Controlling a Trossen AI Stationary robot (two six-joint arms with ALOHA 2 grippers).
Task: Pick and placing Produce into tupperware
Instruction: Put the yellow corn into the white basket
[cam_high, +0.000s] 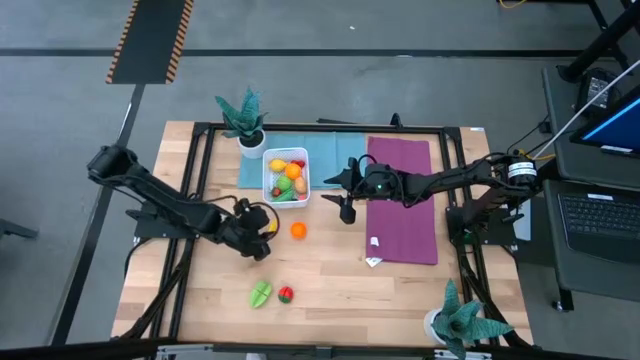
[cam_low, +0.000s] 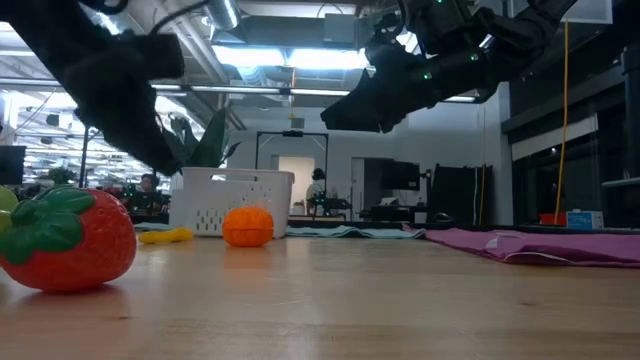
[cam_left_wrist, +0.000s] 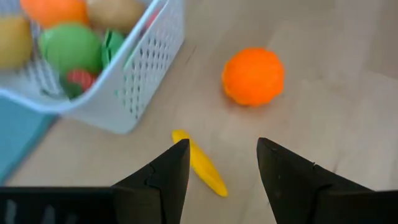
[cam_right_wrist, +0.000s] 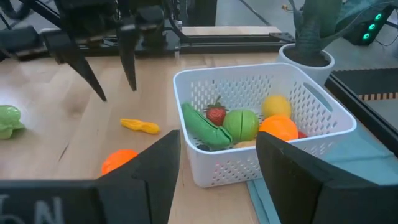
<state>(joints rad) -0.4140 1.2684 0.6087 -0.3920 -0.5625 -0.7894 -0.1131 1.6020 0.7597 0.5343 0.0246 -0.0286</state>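
The white perforated tupperware (cam_high: 286, 176) stands on a teal cloth and holds several produce pieces; it also shows in the right wrist view (cam_right_wrist: 261, 118). On the bare wood lie a small yellow piece (cam_left_wrist: 202, 165), an orange (cam_high: 298, 230), a green piece (cam_high: 261, 293) and a red piece (cam_high: 286, 293). My left gripper (cam_high: 262, 224) is open and hovers over the yellow piece, one finger on either side, without touching it. My right gripper (cam_high: 342, 196) is open and empty, raised just right of the tupperware.
A purple cloth (cam_high: 402, 200) lies right of the tupperware, with a small white tag (cam_high: 372, 262) at its near corner. Teal-leaved potted plants stand at the far left (cam_high: 245, 120) and near right (cam_high: 460, 320). Bare wood lies along the near edge.
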